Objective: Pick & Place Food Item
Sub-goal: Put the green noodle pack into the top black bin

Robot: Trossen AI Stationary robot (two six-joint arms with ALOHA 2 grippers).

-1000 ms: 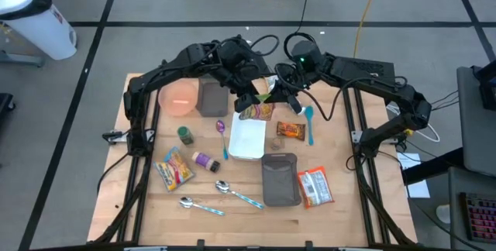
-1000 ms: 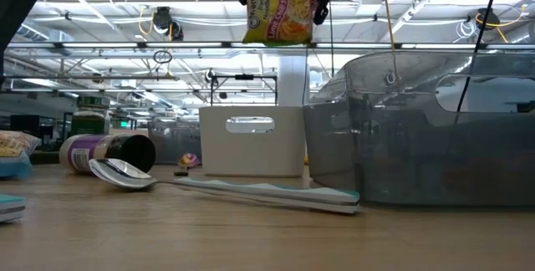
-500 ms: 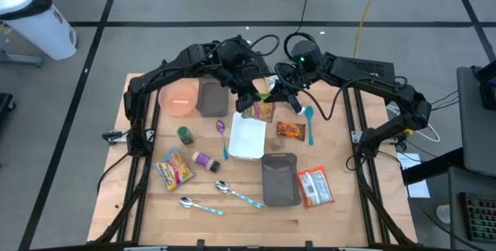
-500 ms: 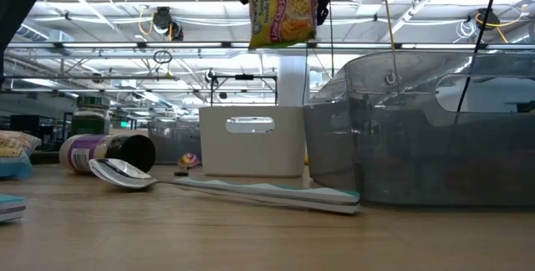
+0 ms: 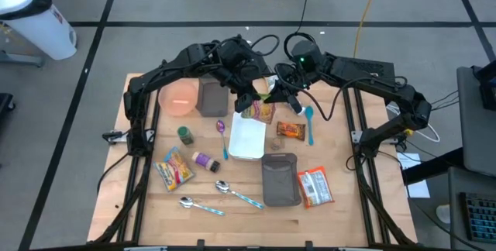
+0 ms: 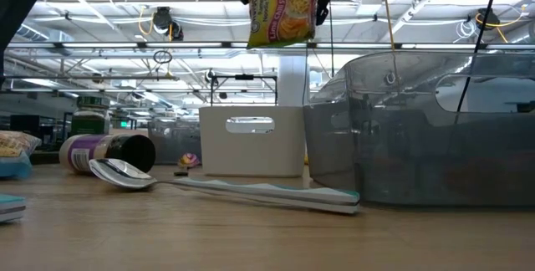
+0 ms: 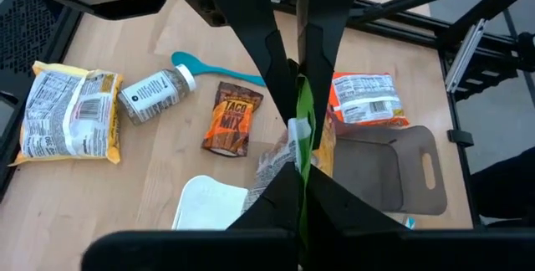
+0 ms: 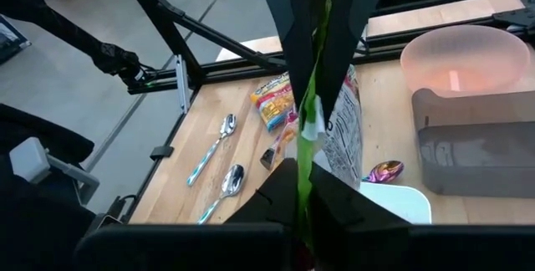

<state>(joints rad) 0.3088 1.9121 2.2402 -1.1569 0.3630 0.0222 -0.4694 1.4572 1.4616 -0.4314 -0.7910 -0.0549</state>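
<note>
High view: noodle packet (image 5: 262,110), yellow and green, held in the air above the far middle of the table (image 5: 356,212), over the far edge of a white box (image 5: 248,136). Left gripper (image 5: 249,101) is clamped on the packet's top edge; right gripper (image 5: 273,98) meets it from the other side, pinched on the same edge. Low view shows the packet (image 6: 281,13) hanging well clear of the tabletop, both grippers dark above it.

Just beside, toward the right arm: taco mix sachet (image 5: 291,130) and teal spoon (image 5: 308,122). Toward the left arm: grey container (image 5: 211,97), pink bowl (image 5: 179,96), purple spoon (image 5: 221,128).

Nearer the front: second grey container (image 5: 280,178), orange-and-white packet (image 5: 315,187), second noodle packet (image 5: 174,169), spice jar (image 5: 205,160), green-lidded jar (image 5: 185,134), two metal spoons (image 5: 219,195).
</note>
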